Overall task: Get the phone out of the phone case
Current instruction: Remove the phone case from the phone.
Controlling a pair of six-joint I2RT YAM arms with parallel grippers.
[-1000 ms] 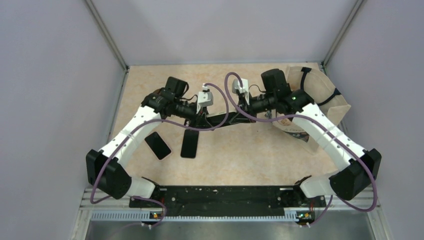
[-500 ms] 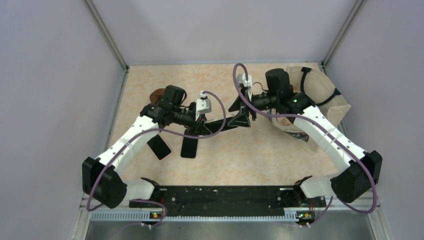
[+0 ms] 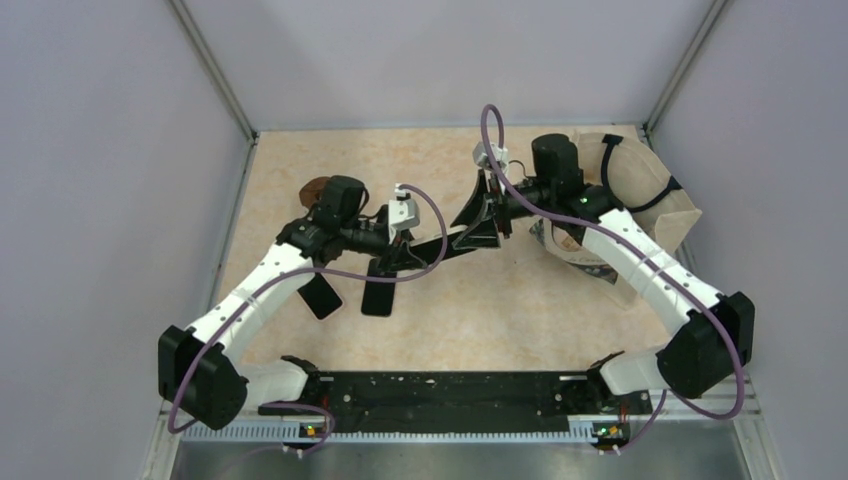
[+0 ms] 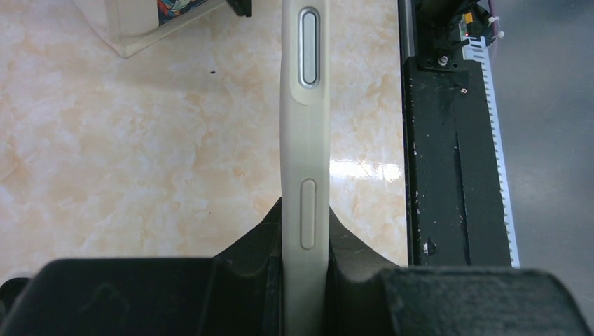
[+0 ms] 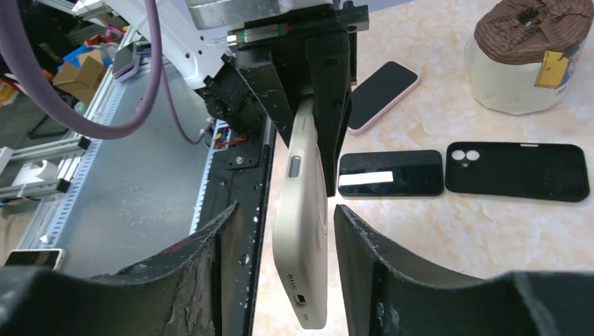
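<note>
A phone in a cream case (image 5: 301, 231) hangs edge-on in the air over the table's middle. In the top view it is the dark bar (image 3: 445, 246) between the two grippers. My left gripper (image 4: 305, 217) is shut on one end of it, both fingers pressed flat on its faces, and the side buttons show in the left wrist view (image 4: 308, 49). My right gripper (image 5: 284, 210) is open, its two fingers standing on either side of the phone's free end with gaps on both sides. The charging port end points toward the right wrist camera.
On the table below lie a bare black phone (image 5: 390, 173), an empty black case (image 5: 517, 171) and a pink-edged phone (image 5: 384, 85). A white tub with a brown lid (image 5: 529, 56) stands at the far left. A paper bag (image 3: 640, 200) is at the right and a black rail (image 4: 455, 140) runs along the near edge.
My right gripper has opened wide and tilted up around the phone's free end. My left arm has shifted slightly left and still holds the phone.
</note>
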